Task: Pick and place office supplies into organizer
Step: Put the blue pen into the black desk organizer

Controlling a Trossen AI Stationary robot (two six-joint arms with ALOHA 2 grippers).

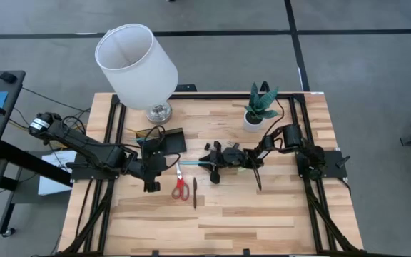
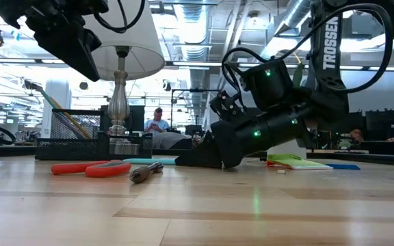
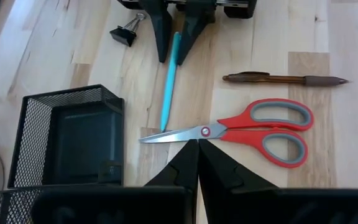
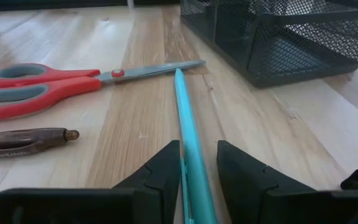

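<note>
1. Straddling the thin light-blue pen (image 4: pixel 191 162), the right gripper (image 4: pixel 197 180) has its fingers partly apart, one on each side, not visibly pinching.
2. Pen's long axis runs left-right toward the scissors' tips.
3. Left gripper (image 3: pixel 197 163), closed and empty, hovers by the red-handled scissors (image 3: pixel 253 127).

Light wood plank table (image 1: pixel 262 214), and there's a fair bit sitting on it: red-handled scissors (image 1: pixel 180 187) next to a dark pen (image 1: pixel 195 193), a light blue pen (image 3: pixel 169 81), and a black binder clip (image 3: pixel 126 32). Toward the back there's the black mesh organizer (image 3: pixel 67 143), a white-shaded lamp (image 1: pixel 135 63) and a small potted plant (image 1: pixel 260 107).
</note>
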